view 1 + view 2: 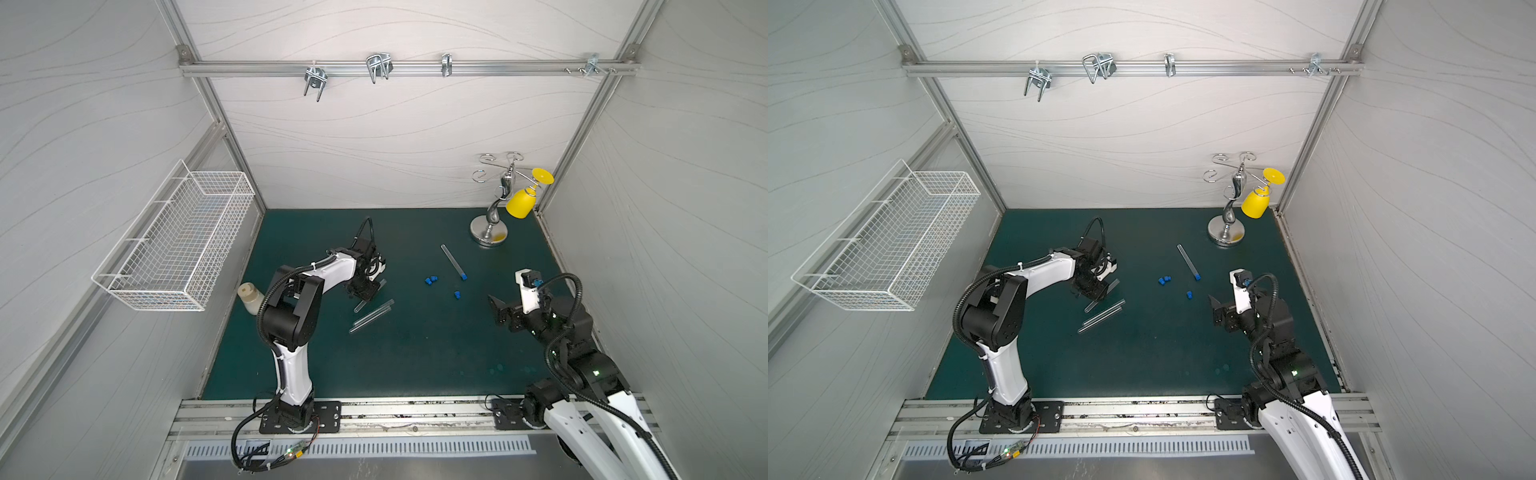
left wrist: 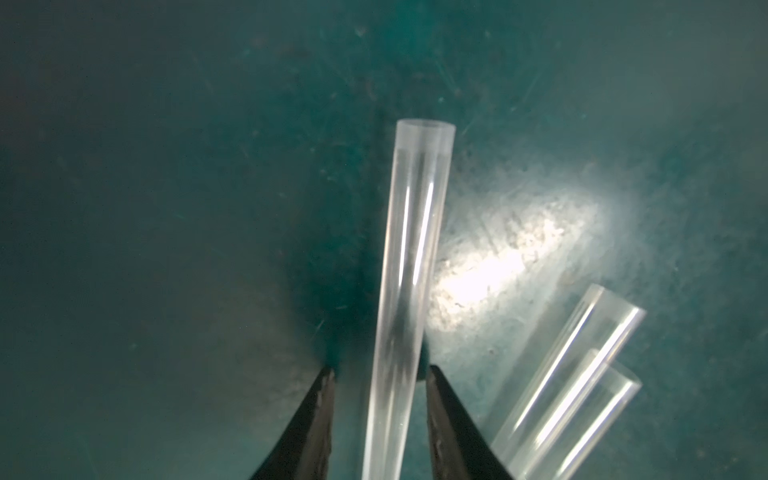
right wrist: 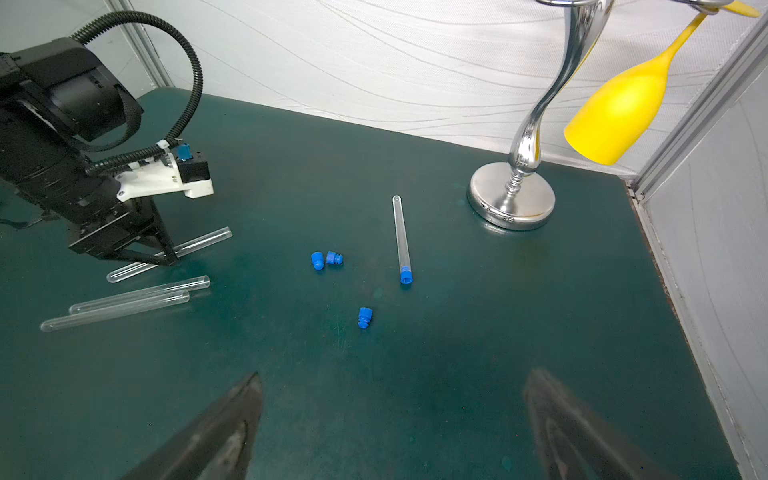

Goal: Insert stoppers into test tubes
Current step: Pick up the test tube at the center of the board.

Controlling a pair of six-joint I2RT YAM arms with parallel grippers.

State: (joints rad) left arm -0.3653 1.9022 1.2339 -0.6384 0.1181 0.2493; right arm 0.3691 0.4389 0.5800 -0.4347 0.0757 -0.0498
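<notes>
Four test tubes, four stoppers

Three clear test tubes lie unplugged on the surface, two side by side; the fourth tube lies well apart, blue stopper already in. Three loose stoppers sit between.

Both top views: mounted high over the front edge, tilted down toward the back wall, far enough to take in the whole mat; near-identical. Left wrist: very close, looking down on one test tube. Right wrist: low over the mat, facing back and to the left, sharing the stoppers and stand with the top views.
</notes>
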